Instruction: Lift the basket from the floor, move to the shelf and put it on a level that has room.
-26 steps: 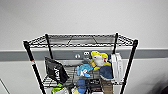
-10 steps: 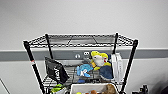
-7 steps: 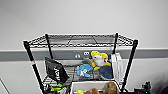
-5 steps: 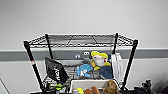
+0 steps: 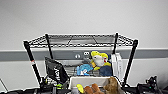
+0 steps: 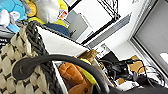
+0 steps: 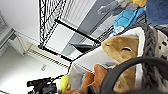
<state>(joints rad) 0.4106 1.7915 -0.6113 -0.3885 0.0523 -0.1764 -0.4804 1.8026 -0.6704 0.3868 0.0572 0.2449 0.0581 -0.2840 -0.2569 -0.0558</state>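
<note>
The cream woven basket (image 5: pixel 96 82) with its dark braided rim hangs raised in front of the black wire shelf (image 5: pixel 130 62), holding brown plush toys and something yellow. Its rim is about as high as the tier of toys. The top level (image 5: pixel 80 40) of the shelf is a bare wire grid. In the left wrist view one dark loop handle (image 6: pixel 60 58) arches over the basket (image 6: pixel 17 52) down to my left gripper (image 6: pixel 107 90). In the right wrist view the other handle (image 7: pixel 130 63) curves over the basket (image 7: pixel 160 42) to my right gripper (image 7: pixel 105 90). Each gripper holds its handle.
The tier below the top holds a yellow and white plush (image 5: pixel 99 60), a blue plush (image 5: pixel 83 68), a dark box (image 5: pixel 55 70) and white boxes (image 5: pixel 117 65). A white wall with a grey band (image 5: pixel 15 55) stands behind. Dark equipment (image 5: pixel 150 86) sits low at the right.
</note>
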